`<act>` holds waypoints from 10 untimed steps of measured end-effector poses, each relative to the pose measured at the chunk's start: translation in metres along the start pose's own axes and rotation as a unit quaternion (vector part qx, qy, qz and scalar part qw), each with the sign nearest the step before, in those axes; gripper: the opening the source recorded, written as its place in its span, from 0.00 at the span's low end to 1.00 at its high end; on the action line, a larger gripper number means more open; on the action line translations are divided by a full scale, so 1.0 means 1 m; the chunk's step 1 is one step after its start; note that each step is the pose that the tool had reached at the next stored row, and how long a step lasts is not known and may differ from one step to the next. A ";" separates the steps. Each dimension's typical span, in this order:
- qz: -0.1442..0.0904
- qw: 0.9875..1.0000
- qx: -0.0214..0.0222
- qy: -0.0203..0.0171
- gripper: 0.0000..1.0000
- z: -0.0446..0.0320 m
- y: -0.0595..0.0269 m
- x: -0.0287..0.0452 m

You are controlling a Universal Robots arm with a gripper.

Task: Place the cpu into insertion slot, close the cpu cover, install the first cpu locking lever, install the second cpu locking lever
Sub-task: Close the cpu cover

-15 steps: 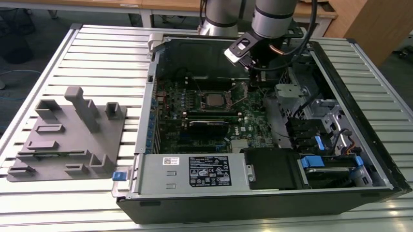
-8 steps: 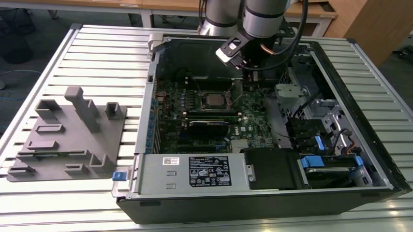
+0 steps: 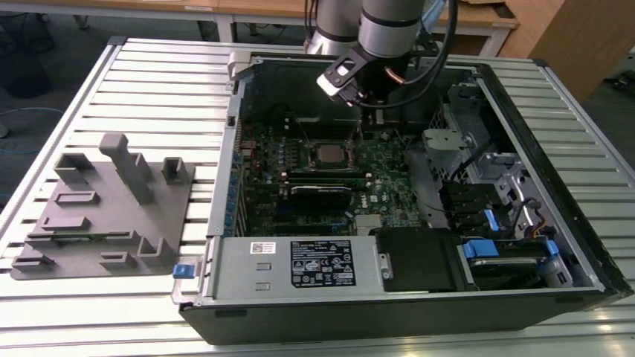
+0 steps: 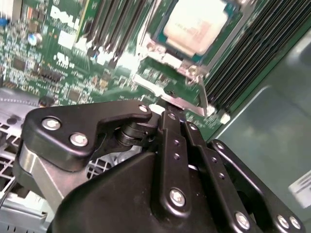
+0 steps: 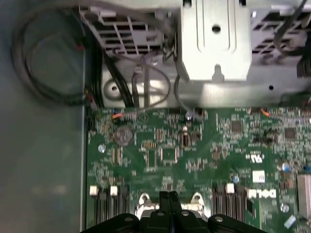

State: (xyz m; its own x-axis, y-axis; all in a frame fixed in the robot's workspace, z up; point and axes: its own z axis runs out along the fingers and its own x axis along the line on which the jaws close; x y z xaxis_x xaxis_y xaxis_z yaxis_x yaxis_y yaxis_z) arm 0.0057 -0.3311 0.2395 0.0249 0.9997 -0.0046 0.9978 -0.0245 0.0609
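The cpu [image 3: 331, 154], a square chip with a silver-grey top, lies in the insertion slot [image 3: 331, 165] on the green board inside the open computer case. In the second wrist view the cpu [image 4: 197, 23] sits with the silvery cpu cover [image 4: 167, 58] framing it. A thin silvery locking lever [image 4: 160, 91] runs along the socket's edge. My gripper [image 3: 363, 132] hangs just beyond the socket's right side. Its black fingers are pressed together in both wrist views, gripper [image 4: 169, 114] and gripper [image 5: 168, 196], with the tips right at the lever's end. Whether they touch it I cannot tell.
Long black memory slots [image 4: 252, 53] run beside the socket. A metal bracket [image 5: 216, 43] and cables [image 5: 43, 58] stand past the board's edge. A labelled power supply [image 3: 297, 264] and blue-tabbed drive bays [image 3: 486, 245] fill the case's near side. A grey fixture [image 3: 104, 208] sits on the table.
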 end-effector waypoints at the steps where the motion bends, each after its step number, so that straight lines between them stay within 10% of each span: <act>1: 0.000 1.000 0.000 0.000 0.10 -0.0001 -0.0030 0.0000; 10: 0.000 1.000 -0.001 0.000 0.10 -0.0006 -0.0122 -0.0003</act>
State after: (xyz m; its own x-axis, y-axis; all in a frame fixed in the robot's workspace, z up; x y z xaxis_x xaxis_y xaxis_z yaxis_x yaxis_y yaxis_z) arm -0.0065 -0.3311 0.2393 0.0248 0.9997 -0.0046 0.9977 -0.0245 0.0634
